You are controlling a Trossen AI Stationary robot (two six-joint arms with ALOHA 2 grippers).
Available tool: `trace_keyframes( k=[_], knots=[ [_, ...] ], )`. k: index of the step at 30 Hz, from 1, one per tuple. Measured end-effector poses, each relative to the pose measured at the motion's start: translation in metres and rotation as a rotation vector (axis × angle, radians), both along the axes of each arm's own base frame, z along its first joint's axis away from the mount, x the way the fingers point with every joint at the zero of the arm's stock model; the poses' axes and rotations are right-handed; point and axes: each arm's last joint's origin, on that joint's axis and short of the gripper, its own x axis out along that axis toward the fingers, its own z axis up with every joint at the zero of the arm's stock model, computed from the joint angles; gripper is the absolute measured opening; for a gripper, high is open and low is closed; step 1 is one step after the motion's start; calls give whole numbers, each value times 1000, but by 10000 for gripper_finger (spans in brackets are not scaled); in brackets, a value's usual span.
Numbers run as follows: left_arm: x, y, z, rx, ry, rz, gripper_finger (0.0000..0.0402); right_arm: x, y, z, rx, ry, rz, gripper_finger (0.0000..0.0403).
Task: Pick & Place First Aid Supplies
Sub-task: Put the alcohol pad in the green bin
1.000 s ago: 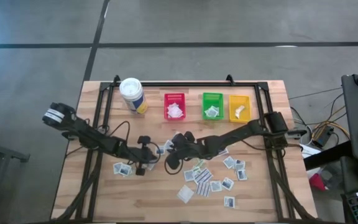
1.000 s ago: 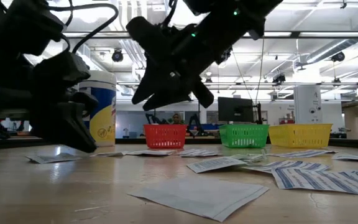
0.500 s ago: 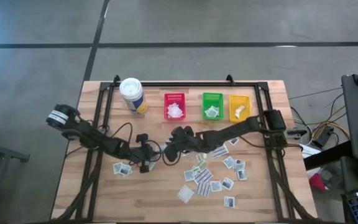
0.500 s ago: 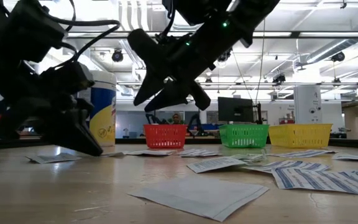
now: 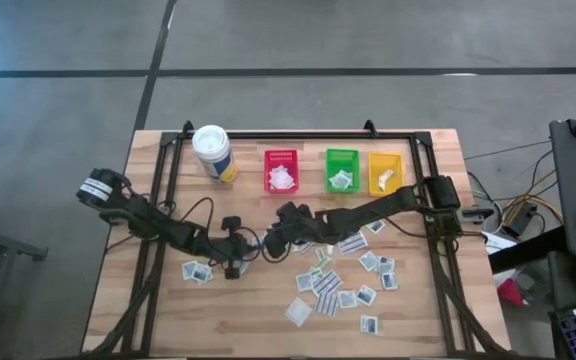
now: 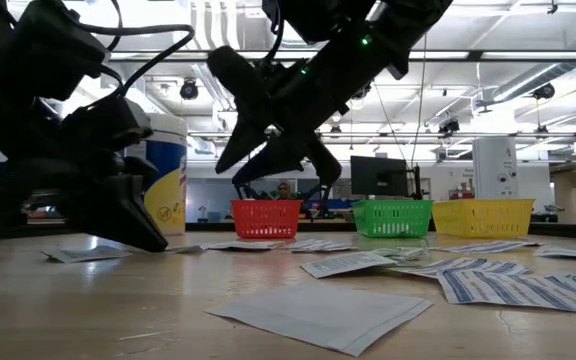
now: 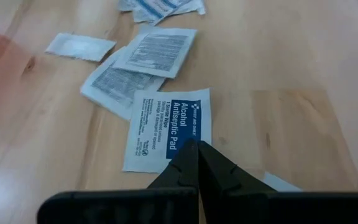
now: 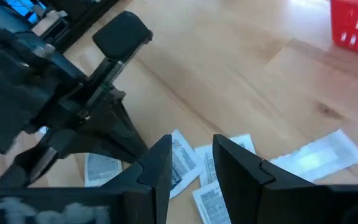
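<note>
Roughly a few packets are sorted: the red bin [image 5: 281, 170], green bin [image 5: 341, 169] and yellow bin [image 5: 385, 172] at twelve o'clock on the table [image 5: 158, 310] each hold some white paper. Most first aid supplies [image 5: 340, 280] lie loose, spread from the centre toward four o'clock, with a couple near eight o'clock.

My left gripper [image 7: 197, 163] is pinched fully shut with nothing between its tips, which rest at the edge of an alcohol pad packet [image 7: 169, 127]. My right gripper [image 8: 191, 163] hangs at the table's centre, fingers parted and empty, over a small cluster of packets [image 8: 213, 193].

The packets are thin, flat paper squares and oblongs, matte white, some with dark-blue print or stripes. I expect they will be fiddly to lift off smooth wood.
</note>
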Motion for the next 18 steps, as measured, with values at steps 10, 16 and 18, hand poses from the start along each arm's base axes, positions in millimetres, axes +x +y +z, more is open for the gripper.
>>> trace_keyframes(
  k=[10, 16, 18],
  knots=[
    [0, -1, -6, -10, 37, -51, 0, -6, 30, -4, 109, -19, -16, 116],
    [2, -3, -4, -2, 16, -110, 0, -11, 51, -3, 75, -45, -55, 108],
    [2, -4, -3, -2, 7, -137, 0, -12, 52, -3, 54, -53, -74, 106]
  ],
)
